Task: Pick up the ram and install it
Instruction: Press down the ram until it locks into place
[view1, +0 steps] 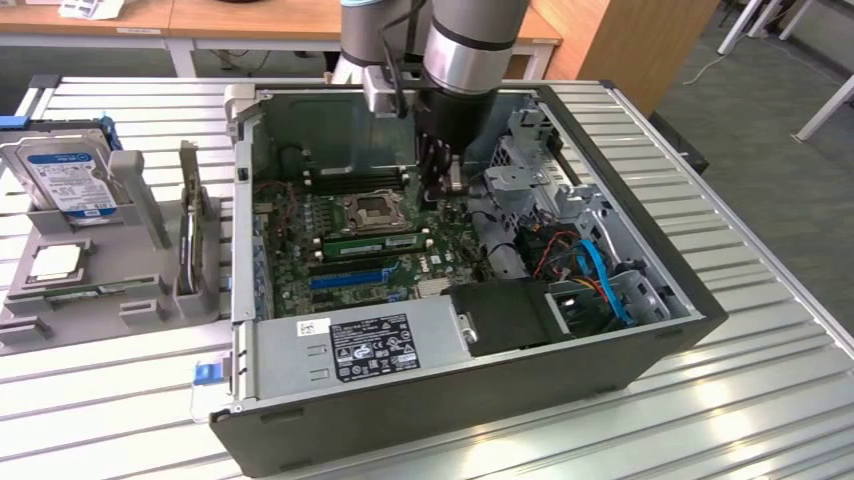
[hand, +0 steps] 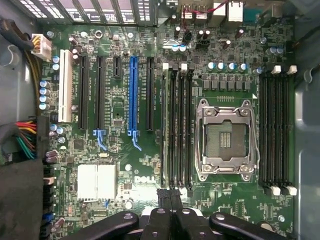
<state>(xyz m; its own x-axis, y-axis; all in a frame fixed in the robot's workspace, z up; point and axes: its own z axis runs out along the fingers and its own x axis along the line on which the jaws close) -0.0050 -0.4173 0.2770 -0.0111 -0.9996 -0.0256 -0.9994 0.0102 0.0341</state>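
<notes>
Scene: an open computer case (view1: 400, 440) lies on a slatted metal desk (view1: 747, 400), with the robot arm reaching down into it.
Ram: a long green ram (view1: 378, 243) stands on edge in a slot just beside the CPU socket (hand: 223, 137). It looks seated on the motherboard (hand: 145, 165).
Gripper: the gripper (view1: 450, 183) hangs above the board, near one end of the black memory slots (hand: 180, 125).
Jaws: pressed fully together, with nothing showing between them. Whether their tips touch the stick cannot be told.
Wrist view: the gripper (hand: 170, 196) points at the end of the slot bank next to the socket.
Handling: the stick is probably very light, stiff and thin, and it would crack if bent.
Where to hold: the bare long edges or short ends are the safest places, away from the chips and contacts. Any push should be spread evenly along the top edge.
Nearby: a hard drive (view1: 70, 175) with a blue label stands in a grey holder, well apart from the case.
</notes>
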